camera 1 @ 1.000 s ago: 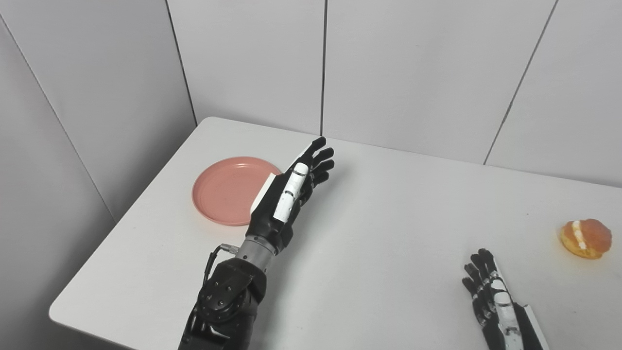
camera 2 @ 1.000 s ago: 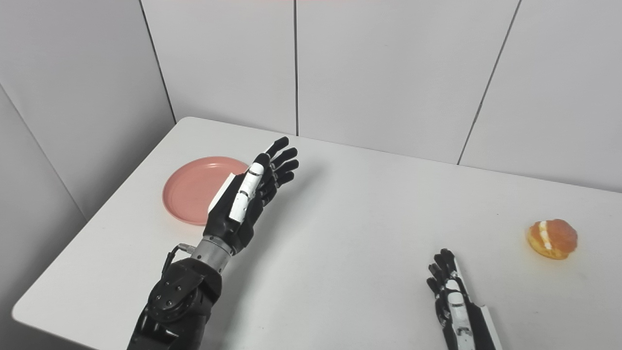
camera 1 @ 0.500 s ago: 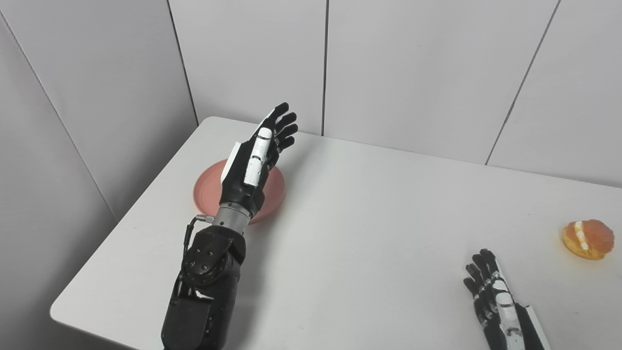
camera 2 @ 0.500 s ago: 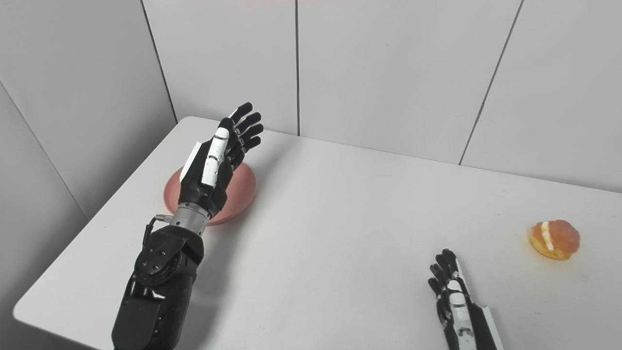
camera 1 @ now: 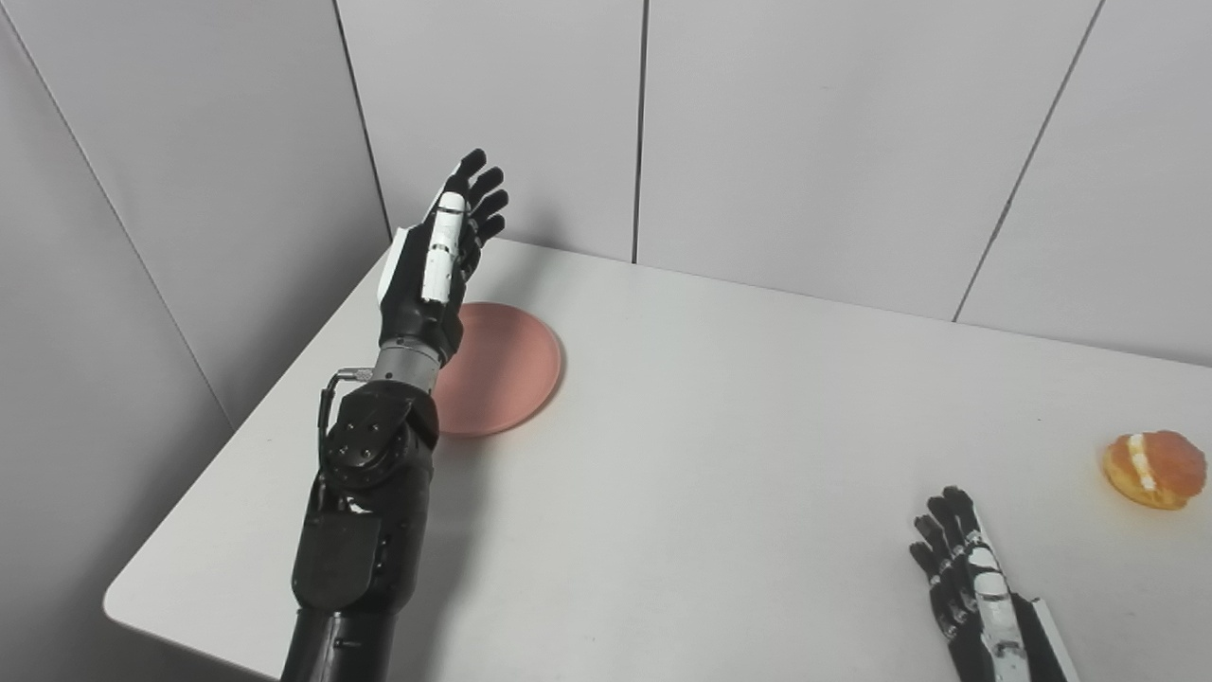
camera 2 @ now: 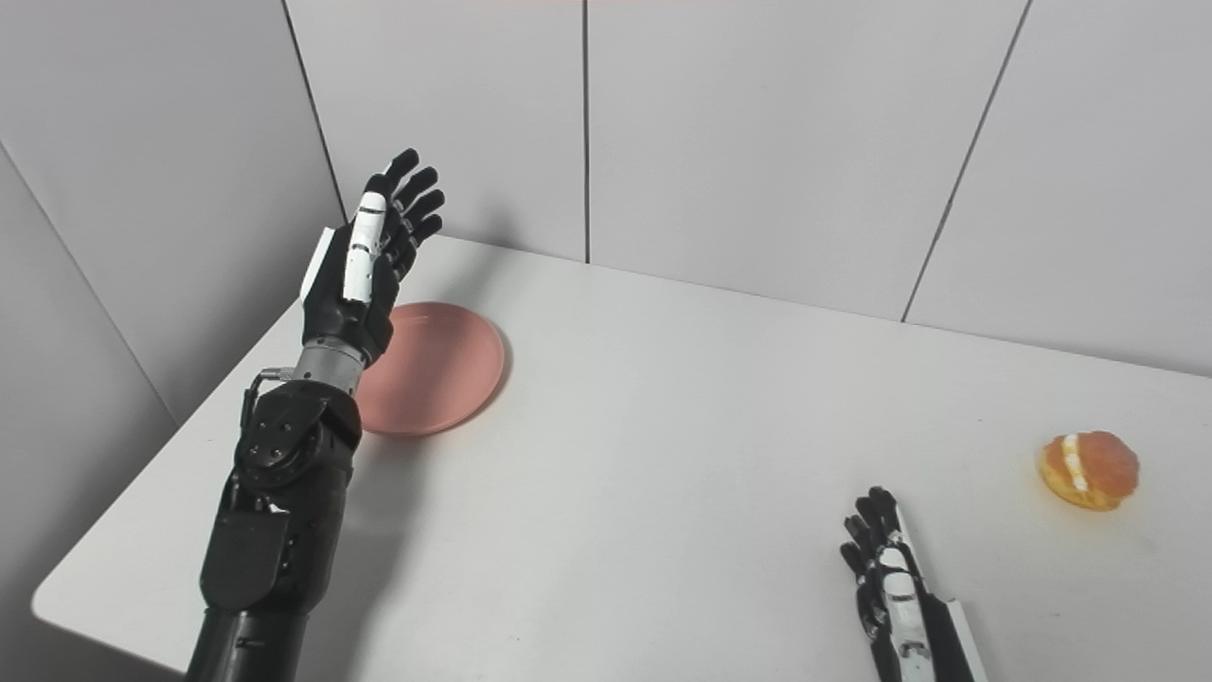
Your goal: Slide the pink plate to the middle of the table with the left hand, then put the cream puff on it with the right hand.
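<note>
soft, even light is falling from above, leaving the white desk [camera 1: 720, 455] bright without glare. the raised left hand [camera 1: 437, 268] is casting a faint shadow on the back wall [camera 1: 530, 123]. both views are staying sharp, showing no obvious blur or edge distortion.

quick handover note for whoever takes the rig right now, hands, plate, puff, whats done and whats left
Left hand: open, raised at the far-left side of the pink plate, holding nothing.
Right hand: open, low at the near right, idle.
Pink plate: at the table's far left, not in the middle.
Cream puff: on the table, far right, untouched.
Done: nothing.
Left: slide the plate to the middle, then put the puff on it.
</note>
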Robot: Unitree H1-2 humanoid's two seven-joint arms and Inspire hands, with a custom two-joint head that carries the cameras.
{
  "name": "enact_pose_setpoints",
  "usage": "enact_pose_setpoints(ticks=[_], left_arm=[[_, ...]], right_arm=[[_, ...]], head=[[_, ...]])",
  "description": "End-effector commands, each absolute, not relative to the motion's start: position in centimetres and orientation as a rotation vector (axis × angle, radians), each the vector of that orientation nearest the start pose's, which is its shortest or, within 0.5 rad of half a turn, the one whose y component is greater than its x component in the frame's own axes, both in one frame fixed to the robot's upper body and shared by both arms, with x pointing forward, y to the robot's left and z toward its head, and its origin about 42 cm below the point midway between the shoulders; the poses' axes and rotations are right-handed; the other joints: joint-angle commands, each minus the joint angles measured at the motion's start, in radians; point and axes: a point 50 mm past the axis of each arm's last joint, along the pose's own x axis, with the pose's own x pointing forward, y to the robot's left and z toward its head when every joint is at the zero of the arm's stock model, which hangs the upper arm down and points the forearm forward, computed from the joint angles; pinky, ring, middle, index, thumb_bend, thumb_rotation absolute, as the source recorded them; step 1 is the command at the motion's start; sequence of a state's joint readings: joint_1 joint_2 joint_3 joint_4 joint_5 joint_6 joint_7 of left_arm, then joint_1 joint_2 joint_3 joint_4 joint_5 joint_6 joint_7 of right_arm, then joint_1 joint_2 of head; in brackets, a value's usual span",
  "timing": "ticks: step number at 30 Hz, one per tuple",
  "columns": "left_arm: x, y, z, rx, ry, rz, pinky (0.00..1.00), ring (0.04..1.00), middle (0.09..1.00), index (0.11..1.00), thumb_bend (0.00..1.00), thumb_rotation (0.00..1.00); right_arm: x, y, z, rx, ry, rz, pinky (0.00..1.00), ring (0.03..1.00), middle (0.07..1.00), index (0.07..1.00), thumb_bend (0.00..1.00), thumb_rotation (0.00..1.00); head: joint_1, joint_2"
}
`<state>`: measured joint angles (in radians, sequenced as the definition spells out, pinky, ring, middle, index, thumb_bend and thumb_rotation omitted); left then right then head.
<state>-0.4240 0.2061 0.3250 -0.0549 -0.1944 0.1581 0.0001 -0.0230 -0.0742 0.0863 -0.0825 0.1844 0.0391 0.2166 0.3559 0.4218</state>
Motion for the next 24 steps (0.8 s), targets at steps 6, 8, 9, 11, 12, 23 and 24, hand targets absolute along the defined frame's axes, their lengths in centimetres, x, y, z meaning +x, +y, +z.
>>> enact_pose_setpoints(ticks=[6,8,9,11,12,23,24], left_arm=[[39.6,35.9,28.8,-0.056,-0.463,0.23,0.92,0.914,0.925,0.908,0.38,1.0],[39.7,36.6,28.7,-0.058,-0.46,0.24,0.91,0.913,0.924,0.906,0.38,0.99],[39.7,36.9,28.5,-0.057,-0.456,0.248,0.9,0.912,0.925,0.907,0.38,0.99],[39.7,37.4,28.3,-0.057,-0.446,0.262,0.9,0.912,0.927,0.91,0.37,1.0],[39.7,37.7,28.2,-0.057,-0.44,0.269,0.9,0.911,0.926,0.909,0.36,1.0],[39.4,40.0,26.8,-0.04,-0.367,0.322,0.93,0.923,0.928,0.912,0.36,1.0],[39.4,40.2,26.6,-0.043,-0.36,0.326,0.93,0.924,0.928,0.913,0.36,1.0]], right_arm=[[28.4,-19.9,10.8,0.107,0.035,0.307,1.0,1.0,1.0,1.0,0.1,1.0],[28.4,-19.9,10.8,0.104,0.036,0.305,1.0,1.0,1.0,1.0,0.1,1.0],[28.3,-19.9,10.8,0.105,0.034,0.305,1.0,1.0,1.0,1.0,0.09,1.0],[28.3,-19.9,10.7,0.109,0.031,0.304,1.0,1.0,1.0,1.0,0.09,1.0],[28.3,-19.9,10.7,0.109,0.03,0.304,1.0,1.0,1.0,1.0,0.09,1.0],[28.4,-20.1,10.8,0.113,0.03,0.306,1.0,1.0,1.0,1.0,0.09,1.0],[28.4,-20.1,10.8,0.111,0.03,0.307,1.0,1.0,1.0,1.0,0.08,1.0]], head=[[0.001,0.001],[0.001,0.001],[0.003,-0.003],[0.003,-0.003],[0.003,-0.003],[0.007,-0.004],[0.007,-0.004]])
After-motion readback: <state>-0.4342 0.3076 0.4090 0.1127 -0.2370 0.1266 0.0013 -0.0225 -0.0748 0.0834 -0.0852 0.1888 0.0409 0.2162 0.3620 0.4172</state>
